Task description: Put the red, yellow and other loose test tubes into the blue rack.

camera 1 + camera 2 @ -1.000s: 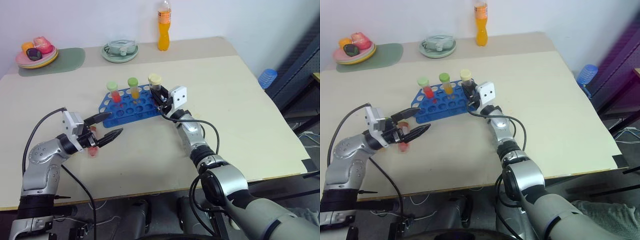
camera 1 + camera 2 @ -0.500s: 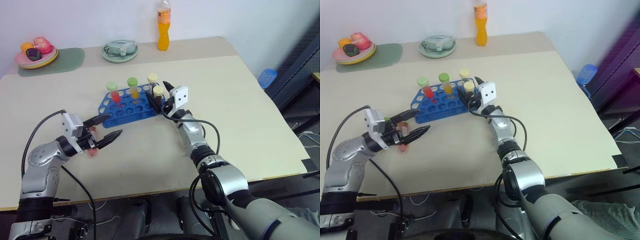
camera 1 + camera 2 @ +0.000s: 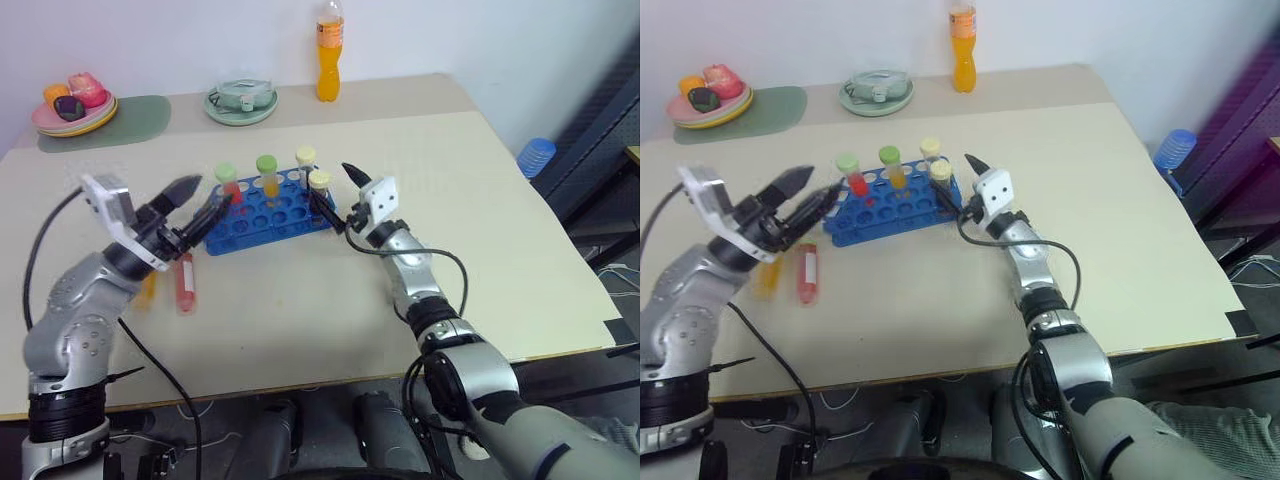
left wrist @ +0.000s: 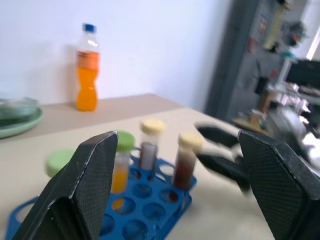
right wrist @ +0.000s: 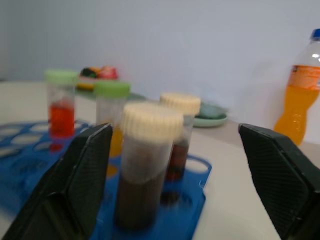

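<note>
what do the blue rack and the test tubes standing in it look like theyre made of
Blue rack: probably moulded plastic, evenly coloured with a slight sheen and neat round holes. Test tubes: clear plastic or glass, hard to tell, since the liquid shows through the walls; their caps, cream and green, look like matte plastic.

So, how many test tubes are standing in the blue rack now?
4 in the blue rack: red tube, yellow tube and far brown tube along the far side, near brown tube a row nearer. None looks hidden.
</note>
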`<state>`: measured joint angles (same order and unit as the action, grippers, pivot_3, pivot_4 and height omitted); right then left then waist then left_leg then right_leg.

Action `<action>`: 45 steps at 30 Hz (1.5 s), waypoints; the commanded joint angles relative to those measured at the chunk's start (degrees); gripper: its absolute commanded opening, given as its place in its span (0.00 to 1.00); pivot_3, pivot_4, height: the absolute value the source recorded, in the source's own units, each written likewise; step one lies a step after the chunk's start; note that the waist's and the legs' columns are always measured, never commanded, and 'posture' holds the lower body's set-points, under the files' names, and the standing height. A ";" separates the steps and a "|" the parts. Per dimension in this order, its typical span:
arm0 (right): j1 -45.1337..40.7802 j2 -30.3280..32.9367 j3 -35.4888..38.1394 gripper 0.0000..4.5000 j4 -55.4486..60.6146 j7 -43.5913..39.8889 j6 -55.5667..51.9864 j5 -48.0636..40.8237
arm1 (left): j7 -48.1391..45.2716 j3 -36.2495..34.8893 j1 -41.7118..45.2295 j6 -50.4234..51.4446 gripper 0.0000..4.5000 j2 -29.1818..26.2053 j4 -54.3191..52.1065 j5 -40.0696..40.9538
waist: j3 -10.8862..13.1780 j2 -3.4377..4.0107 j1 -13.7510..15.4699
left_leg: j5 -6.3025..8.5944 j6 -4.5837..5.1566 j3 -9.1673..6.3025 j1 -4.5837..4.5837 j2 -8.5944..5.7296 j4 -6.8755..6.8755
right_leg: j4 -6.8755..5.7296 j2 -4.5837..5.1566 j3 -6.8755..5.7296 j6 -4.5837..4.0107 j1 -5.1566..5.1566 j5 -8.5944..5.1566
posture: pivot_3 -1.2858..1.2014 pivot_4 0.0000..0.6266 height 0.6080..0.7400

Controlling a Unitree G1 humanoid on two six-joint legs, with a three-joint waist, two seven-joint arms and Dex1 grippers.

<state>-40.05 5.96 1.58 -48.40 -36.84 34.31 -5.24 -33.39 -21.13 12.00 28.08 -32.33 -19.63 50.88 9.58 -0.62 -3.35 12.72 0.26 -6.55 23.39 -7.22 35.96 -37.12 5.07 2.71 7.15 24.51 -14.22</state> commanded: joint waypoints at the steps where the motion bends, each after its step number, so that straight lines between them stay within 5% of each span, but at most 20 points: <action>1: 8.29 5.58 -0.97 0.91 18.51 -6.63 -9.43 -5.00 | 13.05 -3.81 0.57 6.51 0.87 -0.34 -7.99 6.19 | 0.00 0.00 0.75 | 0.04 0.06 0.00 0.01 0.00 0.00 | 0.03 0.00 0.00 0.00 0.00 0.00 | 0.52 0.24 1.00; 4: 15.91 11.93 -1.12 0.91 32.92 -9.85 -20.17 -8.63 | 31.27 -4.14 1.96 15.48 0.87 -1.47 -13.91 6.32 | 0.01 -0.01 1.21 | 0.07 0.09 0.00 0.01 0.00 0.05 | 0.02 0.00 0.02 0.00 -0.01 0.00 | 0.52 0.24 1.00; 8: 22.53 20.21 -0.24 0.91 47.64 -13.82 -32.81 -14.16 | 49.34 -6.97 2.09 24.82 0.87 -3.02 -15.93 18.41 | 0.00 -0.03 1.29 | 0.11 0.10 0.01 0.00 0.03 0.08 | 0.01 -0.01 0.06 0.00 -0.05 0.00 | 0.52 0.24 1.00; 13: 22.62 26.64 1.32 0.91 57.55 -15.92 -42.83 -19.69 | 68.29 -5.39 6.11 35.59 0.87 -13.64 -1.64 36.01 | 0.01 -0.04 1.46 | 0.14 0.04 0.00 -0.02 0.14 0.11 | -0.02 -0.02 0.06 -0.02 -0.04 0.00 | 0.52 0.24 1.00; 16: 19.91 27.69 1.54 0.91 60.91 -15.21 -46.83 -21.69 | 71.28 -3.31 11.81 40.05 0.87 -20.16 10.54 39.52 | 0.04 -0.10 2.17 | 0.15 0.04 0.01 -0.02 0.15 0.15 | 0.00 -0.07 0.04 -0.04 -0.04 0.01 | 0.52 0.24 1.00; 24: 16.02 31.26 -0.78 0.91 69.04 -19.46 -57.45 -27.61 | 62.30 5.00 22.29 52.70 0.87 -28.36 28.06 31.17 | 0.05 -0.17 3.27 | 0.23 0.09 0.07 0.01 0.09 0.09 | 0.17 -0.05 0.00 -0.04 -0.04 0.02 | 0.52 0.24 1.00; 36: 15.20 35.41 -4.21 0.91 70.44 -30.20 -59.02 -29.06 | 41.28 20.64 39.32 59.03 0.87 -23.59 40.08 5.76 | 0.11 -0.30 3.76 | 0.23 0.08 0.10 0.06 0.10 0.13 | 0.20 0.05 0.01 -0.04 -0.03 0.02 | 0.52 0.24 1.00; 45: 16.97 34.12 -3.66 0.91 72.30 -27.62 -57.77 -28.07 | 29.43 26.38 45.11 59.01 0.87 -19.62 48.88 -10.04 | 0.11 -0.31 3.78 | 0.23 0.08 0.11 0.08 0.11 0.12 | 0.18 0.08 0.01 -0.03 0.01 0.02 | 0.52 0.24 1.00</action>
<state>-23.17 40.31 -3.09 21.87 -65.20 -24.49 -33.18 -2.53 5.12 55.38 87.14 -51.90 28.58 43.73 9.70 -0.93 0.43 12.95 0.34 -6.44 23.48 -7.11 36.09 -36.94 5.15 2.72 7.11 24.52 -14.20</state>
